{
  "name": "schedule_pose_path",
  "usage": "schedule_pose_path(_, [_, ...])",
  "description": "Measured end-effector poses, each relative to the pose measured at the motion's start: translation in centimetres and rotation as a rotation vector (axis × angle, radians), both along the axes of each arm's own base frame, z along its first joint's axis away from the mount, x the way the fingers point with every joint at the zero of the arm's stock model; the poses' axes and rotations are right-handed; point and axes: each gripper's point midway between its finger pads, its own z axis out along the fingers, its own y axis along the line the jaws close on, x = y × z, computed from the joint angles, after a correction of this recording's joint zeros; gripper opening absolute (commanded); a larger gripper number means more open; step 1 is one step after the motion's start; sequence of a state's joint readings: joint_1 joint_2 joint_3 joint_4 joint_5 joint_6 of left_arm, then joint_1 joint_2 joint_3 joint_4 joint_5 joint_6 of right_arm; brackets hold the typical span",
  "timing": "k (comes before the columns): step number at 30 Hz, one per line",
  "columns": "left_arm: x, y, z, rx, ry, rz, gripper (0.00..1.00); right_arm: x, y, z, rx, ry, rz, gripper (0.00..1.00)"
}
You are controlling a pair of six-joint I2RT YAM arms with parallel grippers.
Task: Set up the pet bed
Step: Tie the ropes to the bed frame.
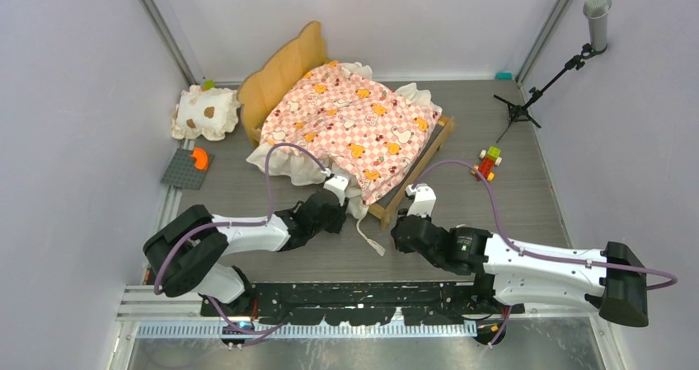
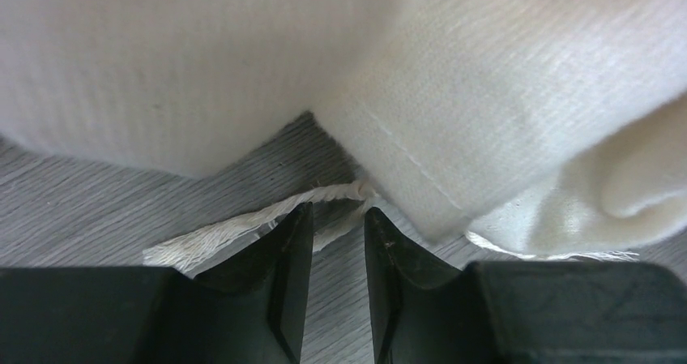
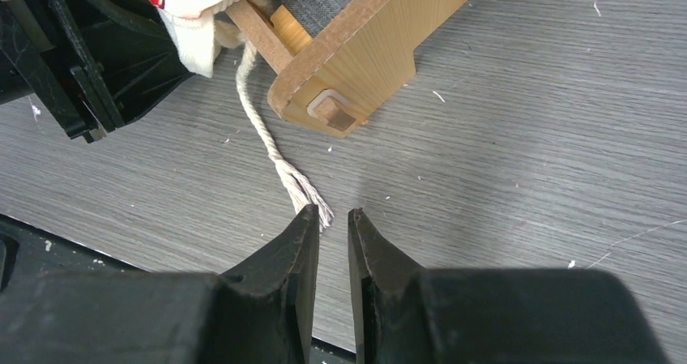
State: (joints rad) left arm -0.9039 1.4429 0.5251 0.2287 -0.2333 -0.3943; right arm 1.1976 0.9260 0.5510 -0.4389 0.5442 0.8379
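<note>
The pet bed (image 1: pixel 284 72) lies slantwise at mid-table, its pink checkered mattress (image 1: pixel 354 127) hanging over the frame's near end. My left gripper (image 1: pixel 352 208) is low at the mattress's near corner. In the left wrist view its jaws (image 2: pixel 336 214) stand narrowly open, and a frayed white cord (image 2: pixel 243 222) from the cream ruffle (image 2: pixel 486 96) crosses their tips ungripped. My right gripper (image 1: pixel 396 231) hovers just before the frame's near corner (image 3: pixel 364 64). It (image 3: pixel 332 216) is narrowly open and empty, and the cord's frayed end (image 3: pixel 306 194) lies at its left fingertip.
A spotted cream pillow (image 1: pixel 206 113) lies left of the headboard. Below it is a grey plate (image 1: pixel 183 172) with an orange piece. Toy blocks (image 1: pixel 488 162) lie to the right of the bed. A microphone stand (image 1: pixel 560 65) stands at back right. The left arm (image 3: pixel 89 56) is close to my right gripper.
</note>
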Motion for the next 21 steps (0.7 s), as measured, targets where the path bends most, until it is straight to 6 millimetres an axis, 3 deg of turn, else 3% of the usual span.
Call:
schedule_pose_path(11, [0.1,0.8,-0.4,0.044,-0.008,0.010,0.00,0.0,1.4,-1.7,0.003,0.022,0.022,0.31])
schedule_pose_path(15, [0.0,1.0,-0.5,0.057,-0.006,0.004,0.00,0.2,2.0,-2.6,-0.002,0.031,0.019,0.41])
schedule_pose_path(21, [-0.2,1.2,-0.6,0.071,0.006,-0.002,0.00,0.6,3.0,-4.0,-0.008,0.036,0.016,0.45])
